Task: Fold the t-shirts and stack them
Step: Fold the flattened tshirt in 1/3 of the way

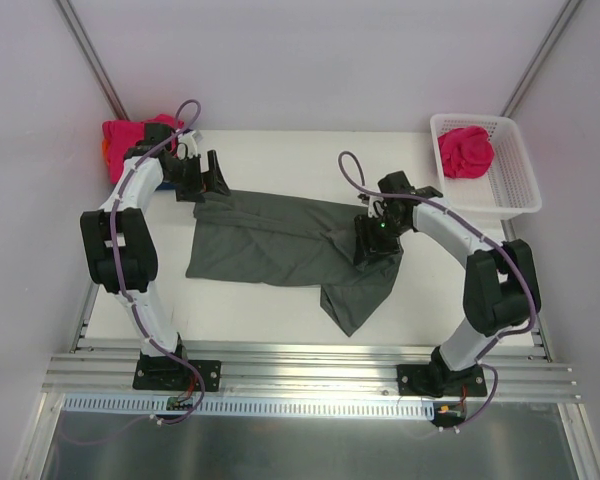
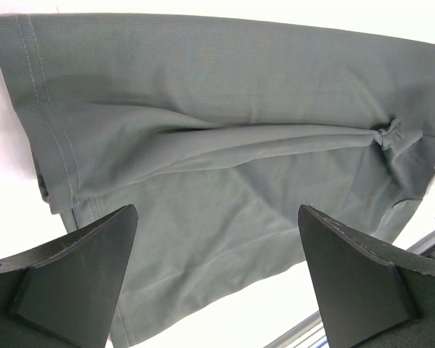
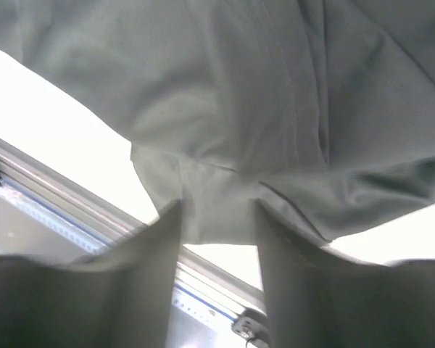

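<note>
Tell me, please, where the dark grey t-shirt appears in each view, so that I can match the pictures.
Top external: the dark grey t-shirt lies spread across the middle of the table.
Left wrist: it fills most of the picture.
Right wrist: it fills the upper part.
Shared landmark: the aluminium rail at the table's near edge shows in all three.

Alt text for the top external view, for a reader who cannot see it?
A dark grey t-shirt lies rumpled across the white table, the open left gripper at its far-left corner, the right gripper above its right side. One pink t-shirt sits in a white basket far right; a second pink t-shirt is bunched far left.
</note>
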Controlling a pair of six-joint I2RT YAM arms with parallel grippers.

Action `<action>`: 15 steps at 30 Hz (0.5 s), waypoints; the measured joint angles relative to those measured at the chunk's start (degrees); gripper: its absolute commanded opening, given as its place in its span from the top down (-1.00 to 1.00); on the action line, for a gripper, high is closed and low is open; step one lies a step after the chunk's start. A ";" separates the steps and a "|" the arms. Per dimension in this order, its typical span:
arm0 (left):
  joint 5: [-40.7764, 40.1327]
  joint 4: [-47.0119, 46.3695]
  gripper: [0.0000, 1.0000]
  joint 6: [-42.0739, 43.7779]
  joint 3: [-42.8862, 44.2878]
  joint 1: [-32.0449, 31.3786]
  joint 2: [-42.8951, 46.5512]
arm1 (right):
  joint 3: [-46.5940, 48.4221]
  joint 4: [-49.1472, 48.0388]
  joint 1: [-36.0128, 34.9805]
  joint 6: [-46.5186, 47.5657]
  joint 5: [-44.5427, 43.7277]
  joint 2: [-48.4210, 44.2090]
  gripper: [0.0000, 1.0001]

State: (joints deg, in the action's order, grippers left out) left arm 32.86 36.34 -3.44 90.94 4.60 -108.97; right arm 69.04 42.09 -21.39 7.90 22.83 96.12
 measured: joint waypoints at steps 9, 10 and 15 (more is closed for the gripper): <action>0.09 0.00 -0.87 -0.46 0.00 0.00 0.00 | 7.54 -1.18 2.86 0.28 -1.97 1.07 -0.14; 0.09 0.00 -0.87 -0.48 0.00 0.00 0.00 | 9.01 -1.57 2.99 0.33 -2.05 2.12 -0.15; 0.04 0.00 -0.88 -0.46 -0.09 0.00 0.15 | 17.25 -3.02 3.28 0.50 -2.08 10.16 -0.09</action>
State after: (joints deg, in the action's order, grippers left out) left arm 32.91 36.34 -3.90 90.85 4.60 -108.81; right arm 86.28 39.07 -18.11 8.40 20.75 106.28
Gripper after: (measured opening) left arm 0.937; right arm 0.554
